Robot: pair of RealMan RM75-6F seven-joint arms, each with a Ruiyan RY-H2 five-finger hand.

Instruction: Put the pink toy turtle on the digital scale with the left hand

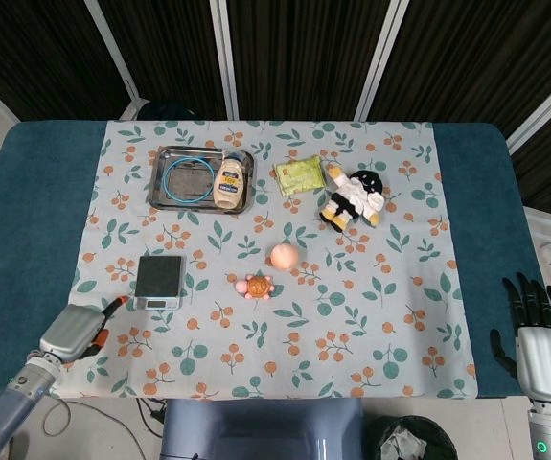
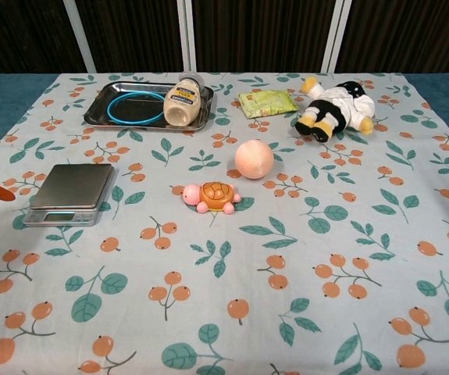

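Left hand (image 1: 76,331) sits at the near-left edge of the bench (image 1: 35,220), just near-left of the digital scale (image 1: 159,280), holding nothing; its orange fingertips point forward with a gap between them, so it's partly open. Pink toy turtle (image 1: 255,286) rests on the patterned cloth near centre, right of the scale and just near-left of the peach ball (image 1: 284,255). From the left hand the turtle lies right and slightly further out, with the scale in between, so the reach likely has to pass over or around the scale. Turtle's long axis runs roughly left-right. Right hand (image 1: 538,353) is at the near-right corner, fingers spread, empty, and further from the turtle.
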